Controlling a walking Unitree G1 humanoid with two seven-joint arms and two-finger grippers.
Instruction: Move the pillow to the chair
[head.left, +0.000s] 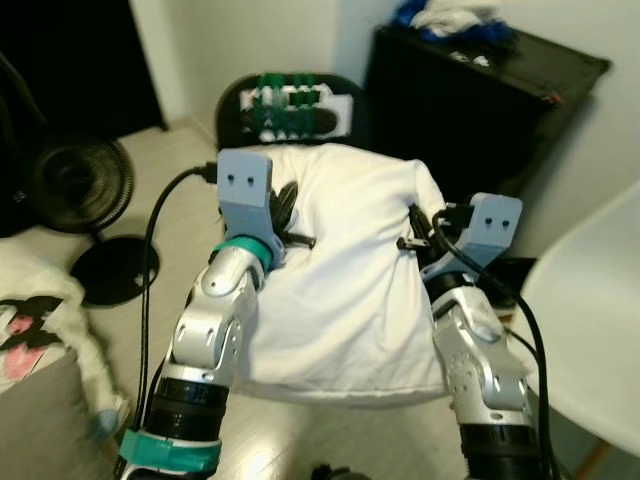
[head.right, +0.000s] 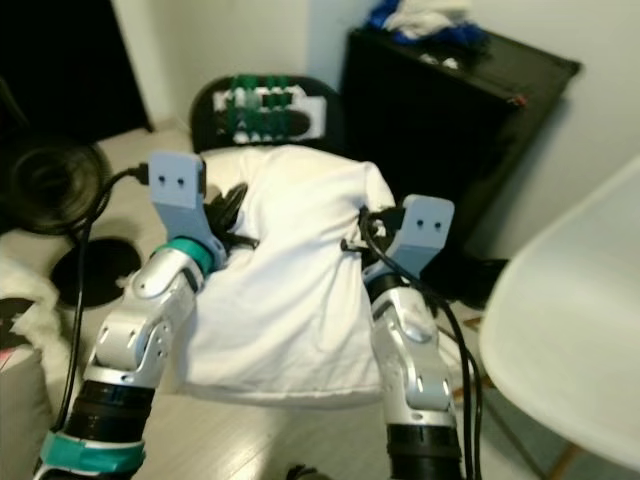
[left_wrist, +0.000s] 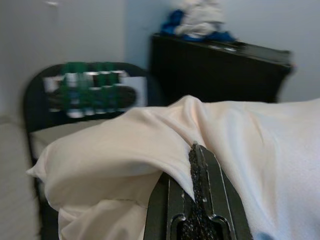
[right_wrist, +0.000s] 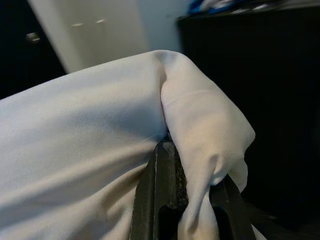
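My left gripper (head.left: 292, 222) and right gripper (head.left: 418, 232) pinch only pillow (head.left: 350, 280) cloth; it may slip short of the chair (head.left: 290, 110)

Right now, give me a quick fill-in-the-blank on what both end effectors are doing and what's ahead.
1. Both end effectors are shut on the white ____.
2. The left end effector grips its left side, and the right end effector grips its ____ side.
3. Beyond the pillow stands a black chair with ____ straps on its backrest.
4. Clothes lie piled on the ____ cabinet.

Missing words: pillow; right; green; black
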